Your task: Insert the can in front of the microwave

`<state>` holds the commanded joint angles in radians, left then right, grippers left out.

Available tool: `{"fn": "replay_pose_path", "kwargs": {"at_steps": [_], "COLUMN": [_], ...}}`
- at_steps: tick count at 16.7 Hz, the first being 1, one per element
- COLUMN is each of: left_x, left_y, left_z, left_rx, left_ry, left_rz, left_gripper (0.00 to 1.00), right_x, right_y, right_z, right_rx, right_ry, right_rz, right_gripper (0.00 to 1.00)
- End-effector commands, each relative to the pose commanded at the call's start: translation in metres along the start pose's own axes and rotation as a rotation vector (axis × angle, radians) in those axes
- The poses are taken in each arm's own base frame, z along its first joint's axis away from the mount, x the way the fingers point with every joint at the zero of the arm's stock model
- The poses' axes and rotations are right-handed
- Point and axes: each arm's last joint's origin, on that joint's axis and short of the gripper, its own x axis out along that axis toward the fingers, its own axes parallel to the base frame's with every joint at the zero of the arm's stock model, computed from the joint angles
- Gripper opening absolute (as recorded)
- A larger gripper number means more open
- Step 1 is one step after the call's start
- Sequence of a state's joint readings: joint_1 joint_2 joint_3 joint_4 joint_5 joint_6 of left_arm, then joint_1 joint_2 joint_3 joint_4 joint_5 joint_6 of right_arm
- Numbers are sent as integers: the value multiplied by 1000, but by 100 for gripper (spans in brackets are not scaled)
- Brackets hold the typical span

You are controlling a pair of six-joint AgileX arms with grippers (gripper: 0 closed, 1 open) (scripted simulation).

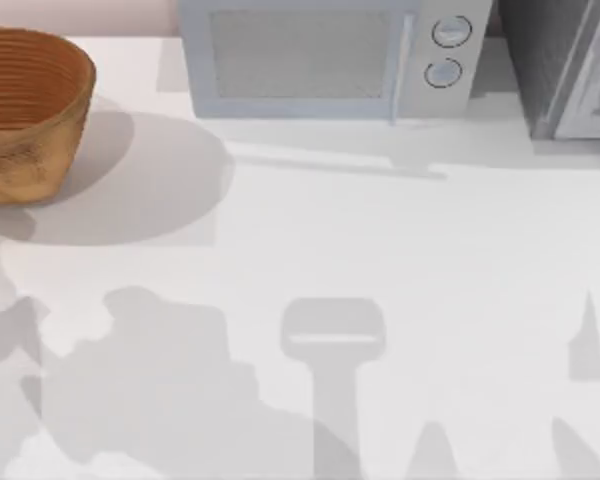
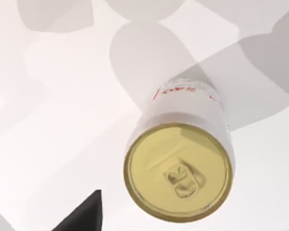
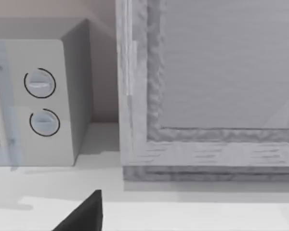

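While the left wrist camera looks down on it, these lines run from near to far.

Can (image 2: 180,159): upright on the white table (image 1: 400,260), gold top with pull tab facing the camera, red lettering on its white side, its shadow lying across the table.

Left gripper: one dark fingertip (image 2: 84,216) shows just beside the can, apart from it; I cannot tell how its fingers stand.

Right gripper: one dark fingertip (image 3: 84,214) shows over the table; its fingers' state cannot be told.

Wicker basket (image 1: 25,110): far left of the table.

Microwave (image 1: 330,60): at the far edge, door closed, two knobs (image 1: 448,50) on its right.

Grey speckled appliance (image 1: 570,70): just right of the microwave.
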<state>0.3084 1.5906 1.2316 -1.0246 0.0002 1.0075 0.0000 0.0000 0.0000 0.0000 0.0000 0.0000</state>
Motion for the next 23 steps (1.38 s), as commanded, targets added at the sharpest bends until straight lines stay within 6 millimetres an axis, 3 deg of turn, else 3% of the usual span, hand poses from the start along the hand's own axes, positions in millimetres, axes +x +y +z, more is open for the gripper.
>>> {"fn": "replay_pose_path", "kwargs": {"at_steps": [3,6,13,18,23], "left_x": [18,27,30,63,86], "left_y": [28,43,42,32,34], "left_z": [5,6,5,-5,-1], "left_rx": [71,106,112,119,110], "left_ry": [66,90,89,93,91], "left_rz": [-109,-159,-160,-169,-162], "left_gripper": [100,100,100,100,100], "right_x": [0,0,0,0,0], "right_y": [0,0,0,0,0], "right_z": [0,0,0,0,0], "right_rx": [0,0,0,0,0], "right_ry": [0,0,0,0,0], "right_rz": [0,0,0,0,0], "right_gripper": [100,100,100,100,100]}}
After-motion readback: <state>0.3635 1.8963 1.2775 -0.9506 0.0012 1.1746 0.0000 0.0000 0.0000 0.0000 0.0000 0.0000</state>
